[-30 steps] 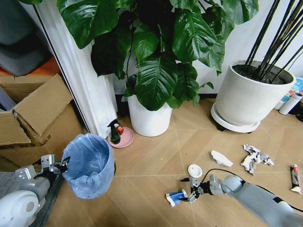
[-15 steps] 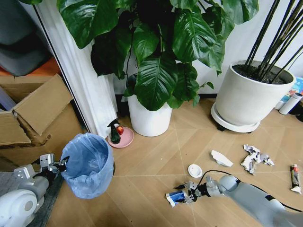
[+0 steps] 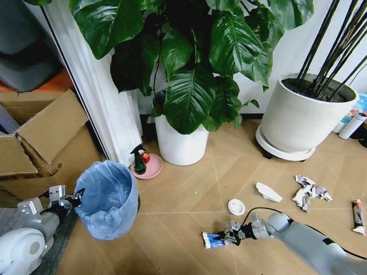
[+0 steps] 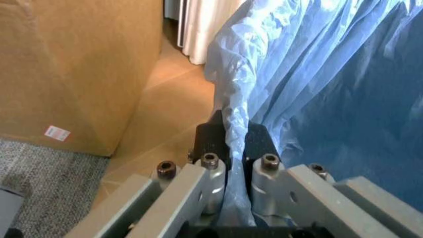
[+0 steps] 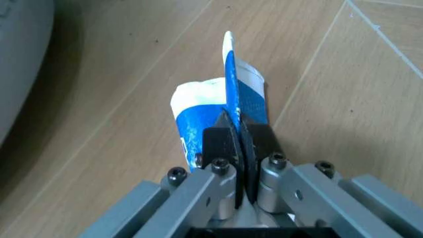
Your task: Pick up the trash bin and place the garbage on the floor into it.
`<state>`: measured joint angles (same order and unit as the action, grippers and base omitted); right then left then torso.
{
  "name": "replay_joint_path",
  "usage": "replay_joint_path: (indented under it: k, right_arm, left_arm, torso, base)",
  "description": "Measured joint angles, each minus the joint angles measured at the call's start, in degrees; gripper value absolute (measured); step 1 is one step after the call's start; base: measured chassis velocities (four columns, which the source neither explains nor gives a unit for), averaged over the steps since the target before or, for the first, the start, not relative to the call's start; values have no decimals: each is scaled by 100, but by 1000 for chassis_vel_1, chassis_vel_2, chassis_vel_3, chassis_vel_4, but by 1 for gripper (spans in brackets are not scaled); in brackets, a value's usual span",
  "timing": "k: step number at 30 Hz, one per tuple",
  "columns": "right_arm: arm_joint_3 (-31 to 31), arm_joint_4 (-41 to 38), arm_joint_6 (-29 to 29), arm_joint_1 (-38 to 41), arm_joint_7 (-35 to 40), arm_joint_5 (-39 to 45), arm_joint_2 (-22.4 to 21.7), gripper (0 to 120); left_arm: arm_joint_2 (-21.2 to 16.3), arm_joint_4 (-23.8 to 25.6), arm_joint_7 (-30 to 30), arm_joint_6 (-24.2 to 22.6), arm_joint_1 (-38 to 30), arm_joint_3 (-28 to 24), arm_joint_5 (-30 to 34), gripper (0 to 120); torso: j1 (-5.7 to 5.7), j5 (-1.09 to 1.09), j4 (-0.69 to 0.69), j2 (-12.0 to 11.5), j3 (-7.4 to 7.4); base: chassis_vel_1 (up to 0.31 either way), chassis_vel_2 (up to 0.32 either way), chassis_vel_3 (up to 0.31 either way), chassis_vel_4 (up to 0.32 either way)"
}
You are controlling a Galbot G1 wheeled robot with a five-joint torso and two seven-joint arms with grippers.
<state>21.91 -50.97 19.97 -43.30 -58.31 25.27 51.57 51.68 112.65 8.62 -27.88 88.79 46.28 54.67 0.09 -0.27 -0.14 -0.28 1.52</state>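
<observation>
The trash bin [image 3: 107, 200], lined with a crinkly light blue bag [image 4: 317, 84], stands at the lower left of the floor [image 3: 183, 195]. My left gripper [image 3: 73, 199] is shut on its rim, and the left wrist view shows the bag pinched between the fingers [image 4: 210, 144]. My right gripper [image 3: 228, 235] is low over the floor, shut on the blue-white packet [image 3: 213, 240], whose edge stands up between the pads [image 5: 221, 141] in the right wrist view [image 5: 221, 119]. More garbage lies around: a white disc [image 3: 236, 207], a white paper scrap [image 3: 268, 192], crumpled wads [image 3: 308, 191] and a tube-like wrapper [image 3: 358, 216].
A large white plant pot [image 3: 179, 143] stands behind the bin and another [image 3: 298, 120] at the back right. A pink saucer with a small dark bottle [image 3: 143, 163] sits near the curtain [image 3: 103, 97]. Cardboard boxes [image 3: 43, 143] fill the left side.
My right gripper moved slightly, low beside the blue-white packet, and shut on its edge. The packet has shifted slightly. The left gripper and bin stayed still.
</observation>
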Motion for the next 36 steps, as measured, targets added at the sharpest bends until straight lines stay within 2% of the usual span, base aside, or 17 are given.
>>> replay_joint_path:
  k: [7, 9, 15, 17, 19, 21, 25, 30, 36]
  right_arm:
    - [-960, -811, -32, -772, 362, 242, -172, 0]
    - [-1063, -964, -30, -817, 479, 335, -172, 0]
    - [-1390, -2265, 10, -721, 1448, 1103, -147, 0]
    - [-1377, -2883, -53, -464, 1886, 1546, -151, 0]
    - [-1371, -3105, -83, -330, 2055, 1755, -149, 0]
    - [-1344, -3499, -156, -107, 2371, 2128, -183, 0]
    - [-1186, -3815, -162, 154, 2643, 2397, -192, 0]
    - [-850, -3971, -227, 552, 2600, 2693, 50, 0]
    - [-420, -3817, -338, 921, 2415, 2858, 380, 0]
  left_arm:
    - [-196, 50, -49, -9, -20, -178, 70, 0]
    - [-223, 65, -70, -9, -9, -194, 70, 0]
    - [-243, 275, -69, -17, 115, -280, 55, 0]
    - [-246, 384, -18, -47, 96, -375, 68, 0]
    - [-293, 400, -1, -54, 48, -474, 81, 0]
    - [-482, 386, 9, -56, -127, -785, 142, 0]
    - [-769, 348, -72, -34, -278, -1088, 235, 0]
    - [-1051, 254, -193, 39, -496, -1448, 346, 0]
    - [-1133, 76, -273, 99, -847, -1782, 436, 0]
  torso:
    - [0, 1, -3, 0, 0]
    - [0, 1, -4, 0, 0]
    - [0, 1, 3, 0, 0]
    - [0, -2, 2, 0, 0]
    - [0, 1, 5, 0, 0]
    - [0, -3, 1, 0, 0]
    - [0, 0, -3, 0, 1]
    - [0, 1, 0, 0, 1]
    - [0, 0, 1, 0, 1]
  base:
    - [0, 0, 0, 0]
    - [0, 0, 0, 0]
    - [0, 0, 0, 0]
    - [0, 0, 0, 0]
    - [0, 0, 0, 0]
    - [0, 0, 0, 0]
    - [0, 0, 0, 0]
    - [0, 0, 0, 0]
    - [0, 0, 0, 0]
